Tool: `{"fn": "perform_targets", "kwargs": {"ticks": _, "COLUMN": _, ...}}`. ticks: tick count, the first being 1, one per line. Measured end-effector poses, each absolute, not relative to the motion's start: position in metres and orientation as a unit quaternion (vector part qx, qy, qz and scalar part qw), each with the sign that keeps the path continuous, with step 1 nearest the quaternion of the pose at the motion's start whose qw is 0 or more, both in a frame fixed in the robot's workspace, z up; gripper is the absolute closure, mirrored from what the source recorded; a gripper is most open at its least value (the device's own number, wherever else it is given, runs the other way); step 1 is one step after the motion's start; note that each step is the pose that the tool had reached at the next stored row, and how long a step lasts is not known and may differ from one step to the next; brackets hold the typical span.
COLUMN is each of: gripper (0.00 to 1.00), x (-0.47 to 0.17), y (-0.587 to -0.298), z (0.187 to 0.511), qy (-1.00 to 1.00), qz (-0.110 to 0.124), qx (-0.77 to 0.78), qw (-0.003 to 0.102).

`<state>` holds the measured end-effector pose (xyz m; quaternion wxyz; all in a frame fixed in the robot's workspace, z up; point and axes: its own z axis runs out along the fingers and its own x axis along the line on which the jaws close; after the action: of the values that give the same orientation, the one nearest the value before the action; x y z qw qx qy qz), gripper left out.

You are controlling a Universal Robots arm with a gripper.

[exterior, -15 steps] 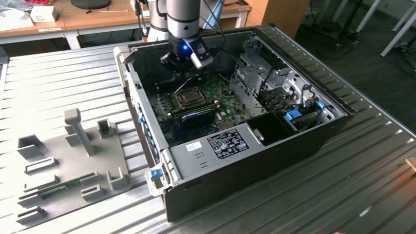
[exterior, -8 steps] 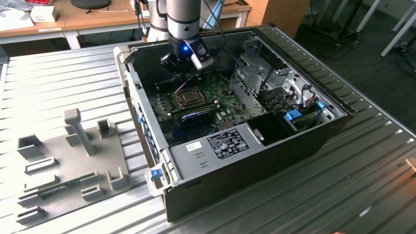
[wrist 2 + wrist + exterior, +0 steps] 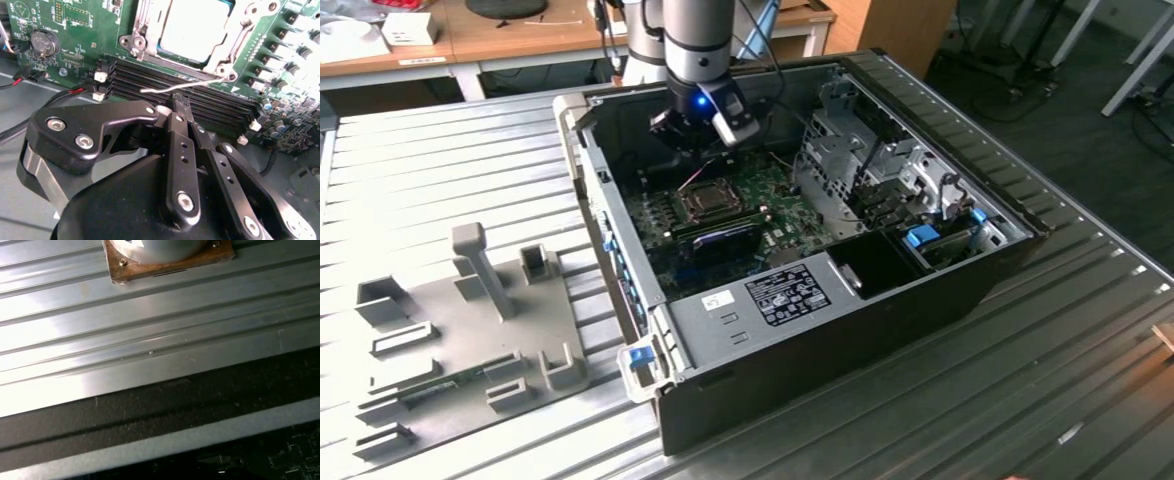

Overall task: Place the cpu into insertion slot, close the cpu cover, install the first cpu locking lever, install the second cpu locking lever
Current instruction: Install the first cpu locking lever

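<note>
The dull silver cpu (image 3: 195, 27) is lying flat inside the shiny cpu cover (image 3: 225, 50); the tool (image 3: 179, 102), pressed together, is hovering near that cover.

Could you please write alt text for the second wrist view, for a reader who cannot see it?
The gripper, its fingers together, hangs just beside a thin silver locking lever that stands free above the black memory slots. Behind, the cpu lies under the closed cpu cover on the green board.
</note>
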<state>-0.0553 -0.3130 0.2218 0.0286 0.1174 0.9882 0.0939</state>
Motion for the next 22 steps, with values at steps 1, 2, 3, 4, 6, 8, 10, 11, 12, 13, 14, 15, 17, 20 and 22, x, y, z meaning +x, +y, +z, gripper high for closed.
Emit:
{"fn": "perform_targets", "kwargs": {"ticks": 1, "gripper": 0.9, "x": -0.0553, "y": -0.3138, "z": 0.2218, "qy": 0.988, "qz": 0.095, "qx": 0.117, "qw": 0.028}}
{"fn": "perform_targets", "kwargs": {"ticks": 2, "gripper": 0.9, "x": -0.0553, "y": -0.3146, "z": 0.2218, "qy": 0.988, "qz": 0.096, "qx": 0.117, "qw": 0.028}}
{"fn": "perform_targets", "kwargs": {"ticks": 3, "gripper": 0.9, "x": -0.0553, "y": -0.3153, "z": 0.2218, "qy": 0.988, "qz": 0.097, "qx": 0.117, "qw": 0.028}}
{"fn": "perform_targets", "kwargs": {"ticks": 4, "gripper": 0.9, "x": -0.0553, "y": -0.3159, "z": 0.2218, "qy": 0.988, "qz": 0.098, "qx": 0.117, "qw": 0.028}}
{"fn": "perform_targets", "kwargs": {"ticks": 6, "gripper": 0.9, "x": -0.0553, "y": -0.3163, "z": 0.2218, "qy": 0.988, "qz": 0.099, "qx": 0.118, "qw": 0.028}}
{"fn": "perform_targets", "kwargs": {"ticks": 8, "gripper": 0.9, "x": -0.0553, "y": -0.3168, "z": 0.2218, "qy": 0.988, "qz": 0.101, "qx": 0.118, "qw": 0.028}}
{"fn": "perform_targets", "kwargs": {"ticks": 10, "gripper": 0.9, "x": -0.0553, "y": -0.3173, "z": 0.222, "qy": 0.987, "qz": 0.103, "qx": 0.118, "qw": 0.028}}
{"fn": "perform_targets", "kwargs": {"ticks": 11, "gripper": 0.9, "x": -0.0553, "y": -0.3175, "z": 0.222, "qy": 0.987, "qz": 0.104, "qx": 0.118, "qw": 0.027}}
{"fn": "perform_targets", "kwargs": {"ticks": 12, "gripper": 0.9, "x": -0.0553, "y": -0.3177, "z": 0.222, "qy": 0.987, "qz": 0.104, "qx": 0.118, "qw": 0.027}}
{"fn": "perform_targets", "kwargs": {"ticks": 13, "gripper": 0.9, "x": -0.0553, "y": -0.318, "z": 0.222, "qy": 0.987, "qz": 0.104, "qx": 0.118, "qw": 0.027}}
{"fn": "perform_targets", "kwargs": {"ticks": 14, "gripper": 0.9, "x": -0.0553, "y": -0.3184, "z": 0.222, "qy": 0.987, "qz": 0.105, "qx": 0.118, "qw": 0.027}}
{"fn": "perform_targets", "kwargs": {"ticks": 15, "gripper": 0.9, "x": -0.0553, "y": -0.3189, "z": 0.222, "qy": 0.987, "qz": 0.105, "qx": 0.118, "qw": 0.027}}
{"fn": "perform_targets", "kwargs": {"ticks": 17, "gripper": 0.9, "x": -0.0553, "y": -0.3199, "z": 0.222, "qy": 0.987, "qz": 0.105, "qx": 0.118, "qw": 0.027}}
{"fn": "perform_targets", "kwargs": {"ticks": 20, "gripper": 0.9, "x": -0.0553, "y": -0.3204, "z": 0.222, "qy": 0.987, "qz": 0.105, "qx": 0.118, "qw": 0.027}}
{"fn": "perform_targets", "kwargs": {"ticks": 22, "gripper": 0.9, "x": -0.0553, "y": -0.3209, "z": 0.222, "qy": 0.987, "qz": 0.105, "qx": 0.118, "qw": 0.027}}
